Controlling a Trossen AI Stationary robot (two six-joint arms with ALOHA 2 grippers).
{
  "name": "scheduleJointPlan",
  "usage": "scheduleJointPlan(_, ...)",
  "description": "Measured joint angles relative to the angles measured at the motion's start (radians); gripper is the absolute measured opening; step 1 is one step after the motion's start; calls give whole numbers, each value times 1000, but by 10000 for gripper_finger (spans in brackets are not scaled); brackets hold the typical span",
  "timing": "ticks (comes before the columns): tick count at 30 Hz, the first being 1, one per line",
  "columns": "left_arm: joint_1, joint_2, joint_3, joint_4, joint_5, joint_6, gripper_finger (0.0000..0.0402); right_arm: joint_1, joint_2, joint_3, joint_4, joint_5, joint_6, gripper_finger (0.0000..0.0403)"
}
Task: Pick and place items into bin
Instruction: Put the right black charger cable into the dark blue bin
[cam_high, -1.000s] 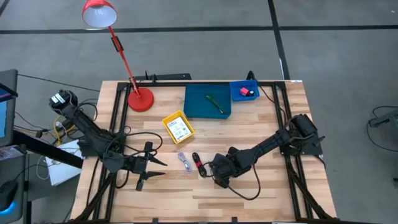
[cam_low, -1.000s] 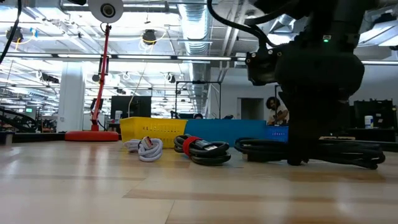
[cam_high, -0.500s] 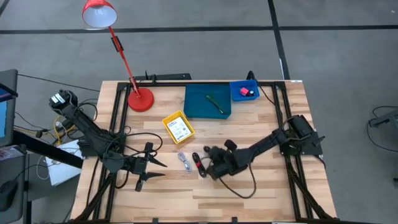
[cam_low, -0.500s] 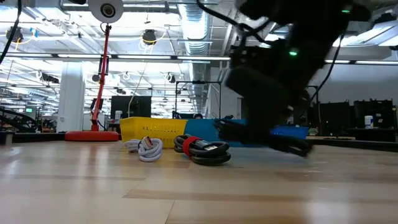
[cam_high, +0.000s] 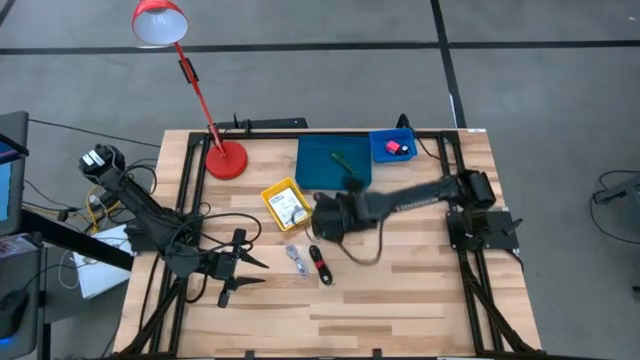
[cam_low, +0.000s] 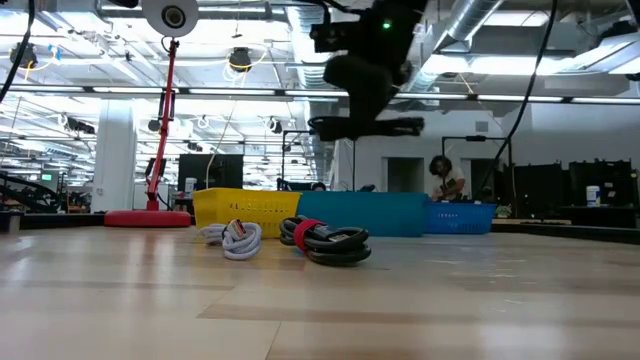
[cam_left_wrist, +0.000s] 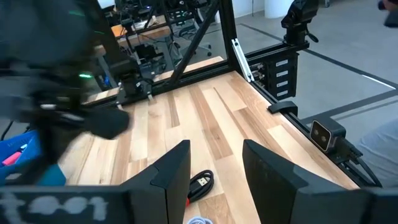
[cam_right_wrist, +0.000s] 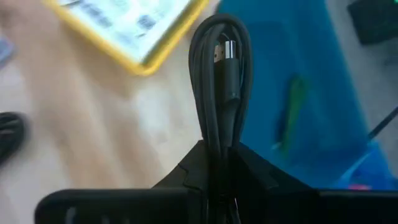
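While raised above the table, the right gripper (cam_right_wrist: 219, 163) grips a folded black cable (cam_right_wrist: 221, 81) between the yellow tray (cam_high: 287, 205) and the teal bin (cam_high: 333, 163), where a green pen (cam_high: 347, 164) lies. Near the table's left edge, the left gripper (cam_high: 240, 268) rests spread apart.
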Motion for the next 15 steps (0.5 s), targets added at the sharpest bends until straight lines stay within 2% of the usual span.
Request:
scheduleJointPlan(5,0,0,0,-12,0,0,137,-134,-2,63,-41,-15,-202,45)
scheduleJointPlan(9,0,0,0,-12,0,0,137,-241,-2,63,-42,-90,-334,43)
scheduleJointPlan(15,0,0,0,-12,0,-1,137,-359,2,63,-8,-145,-395,74)
